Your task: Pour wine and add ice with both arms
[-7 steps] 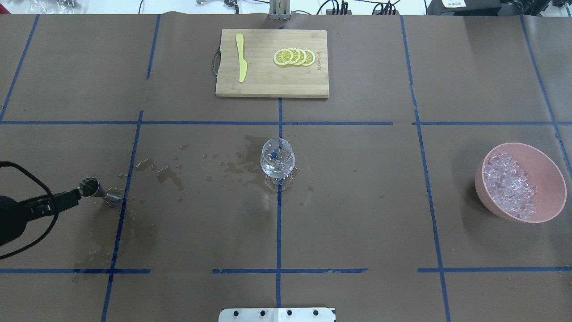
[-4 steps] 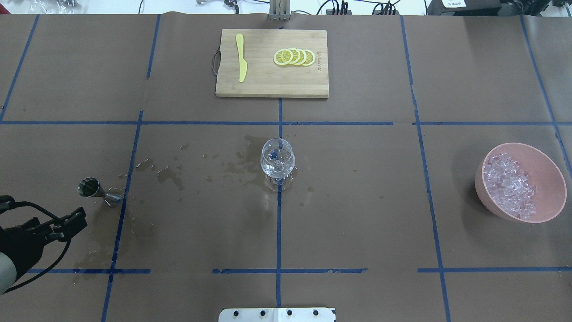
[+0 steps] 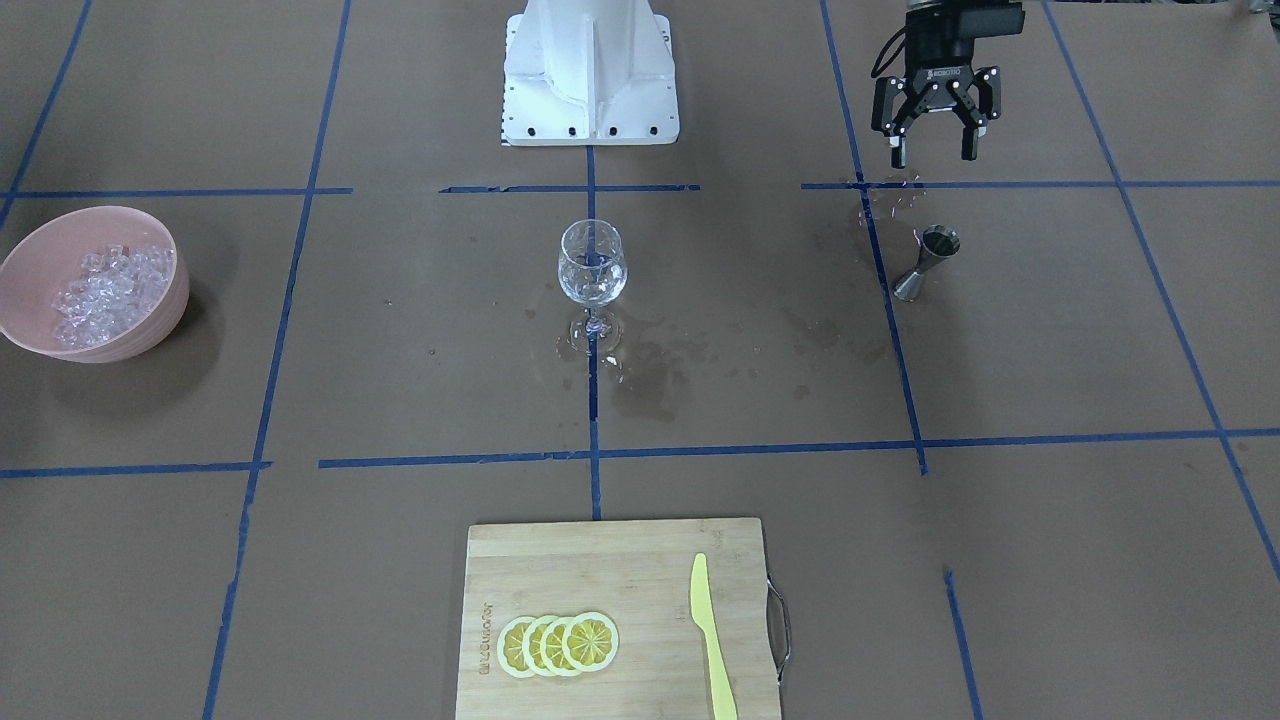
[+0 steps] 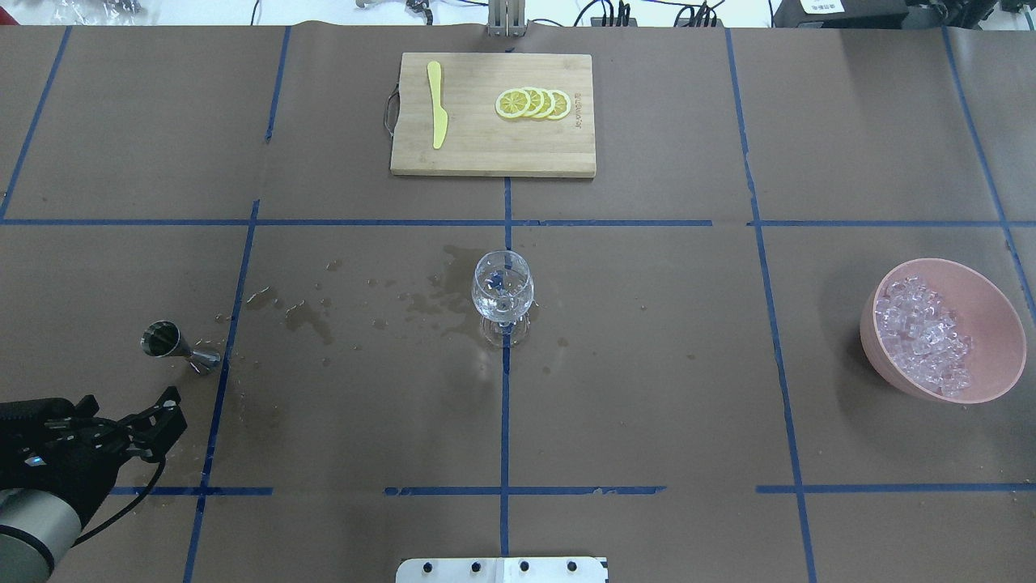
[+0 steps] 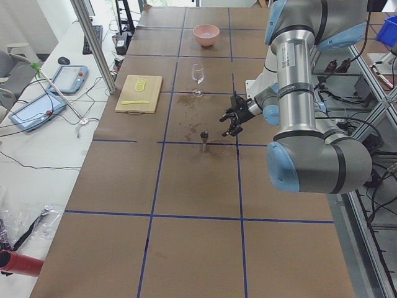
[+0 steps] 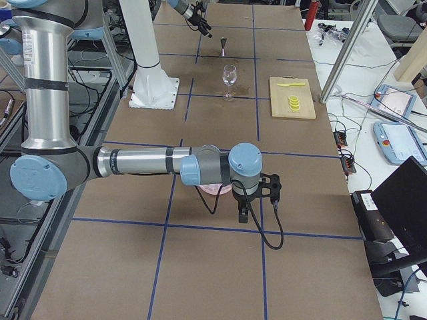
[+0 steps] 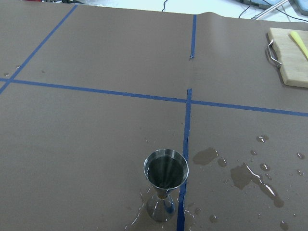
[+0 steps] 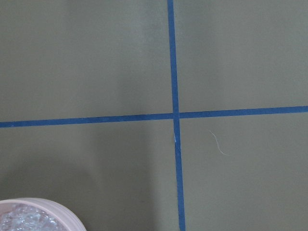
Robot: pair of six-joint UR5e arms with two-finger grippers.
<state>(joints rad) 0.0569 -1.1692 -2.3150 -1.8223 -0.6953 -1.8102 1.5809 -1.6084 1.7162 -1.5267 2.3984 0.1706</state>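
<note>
A clear wine glass (image 4: pixel 503 295) stands upright at the table's centre, also seen in the front view (image 3: pixel 592 265). The ice (image 4: pixel 923 336) is heaped in a pink bowl (image 4: pixel 1004 324) at the right. A steel jigger (image 4: pixel 174 344) stands alone on the left, with dark liquid inside in the left wrist view (image 7: pixel 165 185). My left gripper (image 3: pixel 933 157) is open and empty, hovering back from the jigger toward the robot's side (image 4: pixel 171 413). My right gripper (image 6: pixel 257 200) shows only in the exterior right view, beside the bowl. It is open.
A bamboo cutting board (image 4: pixel 486 154) at the far side holds lemon slices (image 4: pixel 532 104) and a yellow knife (image 4: pixel 437 105). Wet splashes (image 4: pixel 307 316) darken the paper between jigger and glass. The white base block (image 3: pixel 590 75) stands at the robot's edge.
My left gripper has drawn back from the jigger toward the robot's side. The jigger stays standing where it was. Glass and bowl have not moved.
</note>
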